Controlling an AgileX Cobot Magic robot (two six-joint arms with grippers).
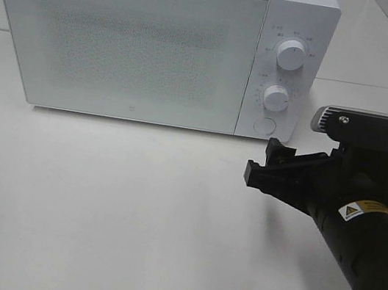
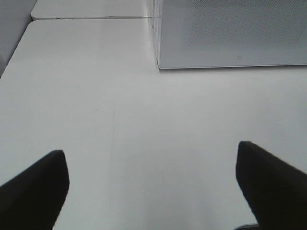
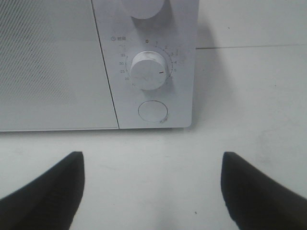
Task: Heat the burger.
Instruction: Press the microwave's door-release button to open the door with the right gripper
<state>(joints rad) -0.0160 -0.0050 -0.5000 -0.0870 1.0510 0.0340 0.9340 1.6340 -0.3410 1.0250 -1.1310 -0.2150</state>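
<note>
I cannot find the burger in any of my three views. The microwave (image 1: 143,47) stands along the far edge of the white table (image 1: 108,212) with its door (image 1: 121,47) closed. The door's speckled pane is too cloudy for me to tell what lies behind it.

The right gripper (image 1: 264,164) hovers over the right side of the table, just in front of the microwave's control panel (image 1: 284,71) and clear of it. Its two black fingers (image 3: 43,196) stand wide apart with nothing between them. Through that wrist camera I look straight at the lower knob (image 3: 149,70) and the round button (image 3: 153,111) under it. In the high view the upper knob (image 1: 291,55) shows above them.

The left gripper (image 2: 151,184) is outside the high view. Its own camera shows both of its black fingers (image 2: 33,187) spread wide over bare tabletop on the left side, holding nothing. The microwave's near left corner sits well ahead of it. The table's left edge runs alongside.
</note>
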